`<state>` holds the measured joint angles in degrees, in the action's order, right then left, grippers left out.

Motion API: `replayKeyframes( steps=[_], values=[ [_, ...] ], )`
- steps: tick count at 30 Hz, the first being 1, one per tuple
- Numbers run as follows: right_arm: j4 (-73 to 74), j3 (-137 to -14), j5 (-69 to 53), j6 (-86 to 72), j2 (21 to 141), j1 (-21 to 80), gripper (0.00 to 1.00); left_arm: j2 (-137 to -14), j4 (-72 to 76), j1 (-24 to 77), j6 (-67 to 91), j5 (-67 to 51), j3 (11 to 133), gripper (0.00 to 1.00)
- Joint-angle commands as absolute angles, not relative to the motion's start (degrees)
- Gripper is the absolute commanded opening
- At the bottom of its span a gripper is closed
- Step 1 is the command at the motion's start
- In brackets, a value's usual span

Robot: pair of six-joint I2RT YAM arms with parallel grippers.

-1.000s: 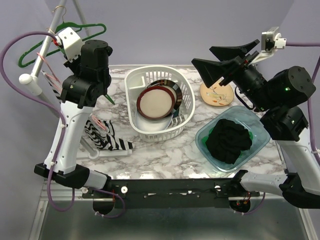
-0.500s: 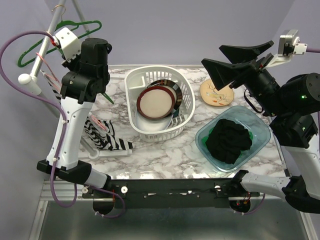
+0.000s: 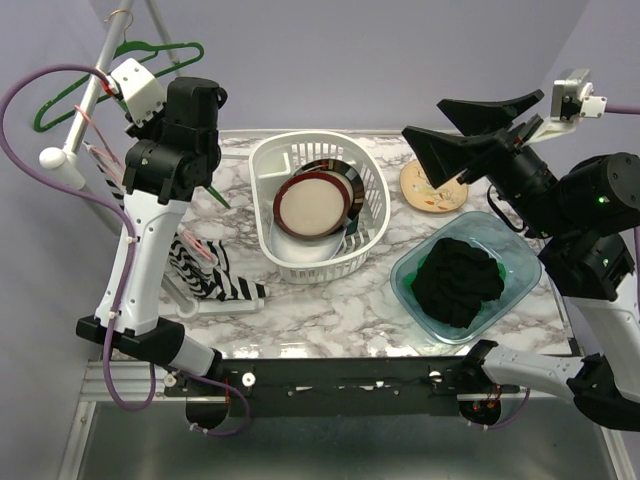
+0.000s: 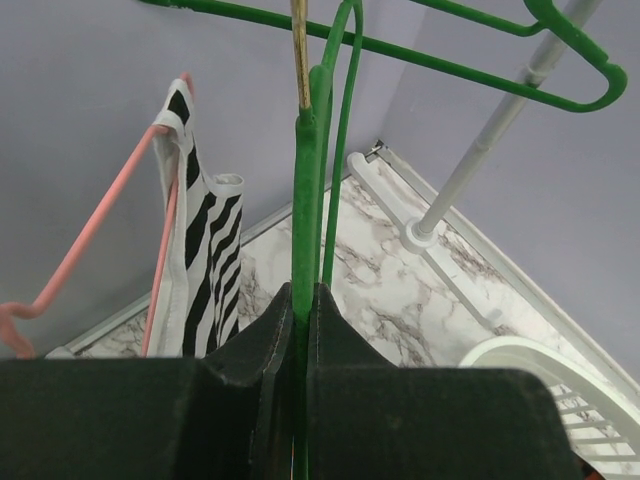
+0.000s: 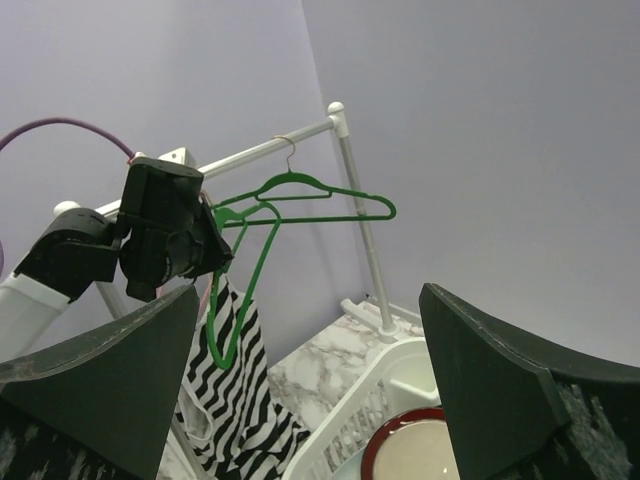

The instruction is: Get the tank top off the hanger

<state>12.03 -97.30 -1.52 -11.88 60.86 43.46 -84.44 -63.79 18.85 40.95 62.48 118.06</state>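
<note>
As left end effector (image 4: 300, 292) clamps green hanger (image 4: 305, 190), tank top (image 4: 197, 255) hangs alongside.

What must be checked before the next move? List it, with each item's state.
1. left gripper shut on green hanger: ok.
2. right gripper open, empty: ok.
3. held hanger carries the tank top: not ok; its visible strap sits on the pink hanger.
4. tank top off its hanger: not ok.
5. right gripper near tank top: not ok, far to the right.
</note>
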Motion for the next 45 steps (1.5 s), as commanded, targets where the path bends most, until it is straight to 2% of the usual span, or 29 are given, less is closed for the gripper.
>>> replayKeyframes(
  steps=[1, 8, 10, 15, 21, 24, 26, 27, 28, 30, 33, 41, 45],
  values=[
    [10.5, -96.2, -0.4, -10.5, 58.3, 43.8, 1.0, -84.6, -66.9, 18.3, 43.4, 62.5, 117.6, 0.09],
    [9.8, -94.1, -0.4, -10.7, 56.1, 43.8, 1.0, -84.7, -67.2, 17.8, 44.4, 63.4, 117.5, 0.08],
    [9.7, -93.9, -0.4, -10.7, 55.4, 43.9, 1.0, -85.3, -68.0, 17.4, 45.0, 62.8, 118.2, 0.13],
    [10.3, -93.7, -0.4, -10.3, 53.9, 43.8, 1.0, -85.8, -67.9, 17.1, 46.1, 62.2, 118.9, 0.17],
    [9.8, -92.8, 1.2, -9.8, 51.7, 43.8, 1.0, -84.4, -65.9, 17.1, 43.9, 60.0, 120.6, 0.43],
    [9.4, -92.0, 1.2, -9.8, 51.2, 43.8, 1.0, -81.0, -61.7, 17.2, 39.4, 54.2, 119.0, 0.57],
    [9.1, -91.7, 1.1, -9.9, 51.2, 43.8, 1.0, -77.2, -58.7, 17.2, 35.2, 47.7, 115.9, 0.73],
    [9.1, -91.3, 1.1, -9.9, 51.2, 43.8, 1.0, -75.9, -55.5, 17.2, 33.8, 45.5, 114.8, 0.77],
    [8.9, -91.1, 1.0, -10.3, 51.2, 43.9, 1.0, -74.6, -54.1, 17.2, 33.0, 43.0, 112.4, 0.87],
    [8.3, -90.6, 0.8, -10.7, 51.0, 43.8, 1.0, -71.0, -50.8, 17.2, 30.4, 36.4, 110.5, 0.97],
    [7.7, -89.0, 0.3, -11.6, 50.8, 43.8, 1.0, -66.7, -48.4, 17.2, 27.4, 28.1, 107.9, 0.99],
    [7.5, -84.7, 0.4, -13.4, 49.3, 43.8, 1.0, -57.4, -42.2, 17.2, 23.6, 19.7, 102.2, 0.99],
    [7.2, -83.1, 0.5, -14.8, 48.8, 43.8, 1.0, -59.4, -48.4, 17.2, 23.4, 14.9, 106.3, 0.99]
  ],
)
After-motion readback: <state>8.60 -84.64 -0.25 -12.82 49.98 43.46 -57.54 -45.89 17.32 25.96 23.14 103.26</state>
